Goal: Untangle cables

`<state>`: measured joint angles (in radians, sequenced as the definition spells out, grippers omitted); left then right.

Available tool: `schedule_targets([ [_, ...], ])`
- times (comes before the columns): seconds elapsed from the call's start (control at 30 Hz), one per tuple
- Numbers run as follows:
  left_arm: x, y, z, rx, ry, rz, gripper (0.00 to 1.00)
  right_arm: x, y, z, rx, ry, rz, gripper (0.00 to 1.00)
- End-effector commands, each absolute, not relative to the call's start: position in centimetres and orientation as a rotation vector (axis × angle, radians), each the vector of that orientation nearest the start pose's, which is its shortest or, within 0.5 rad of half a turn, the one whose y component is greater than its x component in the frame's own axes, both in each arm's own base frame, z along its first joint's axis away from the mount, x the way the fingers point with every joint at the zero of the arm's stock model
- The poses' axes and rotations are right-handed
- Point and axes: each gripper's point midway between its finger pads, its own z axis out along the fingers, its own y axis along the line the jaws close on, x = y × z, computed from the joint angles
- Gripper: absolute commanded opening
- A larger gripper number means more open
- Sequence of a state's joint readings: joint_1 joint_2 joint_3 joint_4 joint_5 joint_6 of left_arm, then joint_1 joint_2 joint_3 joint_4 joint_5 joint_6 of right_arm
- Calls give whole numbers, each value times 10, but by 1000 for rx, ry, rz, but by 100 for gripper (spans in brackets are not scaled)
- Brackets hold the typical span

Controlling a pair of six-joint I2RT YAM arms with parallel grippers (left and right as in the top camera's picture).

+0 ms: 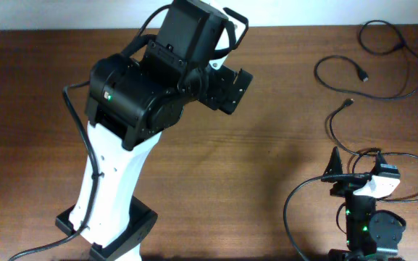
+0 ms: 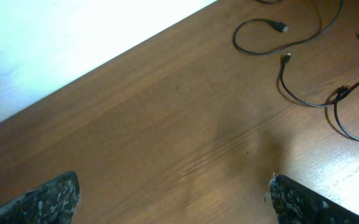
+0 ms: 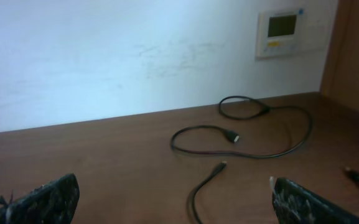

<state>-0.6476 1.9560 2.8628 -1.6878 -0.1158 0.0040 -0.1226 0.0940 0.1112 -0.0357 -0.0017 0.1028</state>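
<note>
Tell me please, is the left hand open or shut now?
Open. The left hand shows its two fingers far apart in the wrist view, with only bare table between them; it holds nothing.

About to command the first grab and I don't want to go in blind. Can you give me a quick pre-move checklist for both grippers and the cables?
1. left gripper open and empty: ok.
2. right gripper open and empty: ok.
3. looped cable lying flat on the table, plug visible: ok.
4. second cable apart from the looped cable: ok at the plug ends; farther right, cannot tell.
5. second cable clear of the right arm: cannot tell; in the overhead view it runs close by the fingers.
</note>
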Motion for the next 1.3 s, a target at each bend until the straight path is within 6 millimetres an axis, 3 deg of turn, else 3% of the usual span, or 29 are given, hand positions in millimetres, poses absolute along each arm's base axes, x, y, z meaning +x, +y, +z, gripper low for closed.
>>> schedule_targets([
  [0.0,326,-223,419,711,2234,-182,99,245,-22,184,172,1582,50,98],
  [0.13,326,-223,419,711,2234,-182,99,245,-22,155,179,1642,53,98],
  [1.13,328,-219,419,699,2233,-158,99,245,-21,157,175,1637,51,98],
  [1.27,337,-203,440,609,2160,-66,99,245,-21,157,175,1637,51,99],
])
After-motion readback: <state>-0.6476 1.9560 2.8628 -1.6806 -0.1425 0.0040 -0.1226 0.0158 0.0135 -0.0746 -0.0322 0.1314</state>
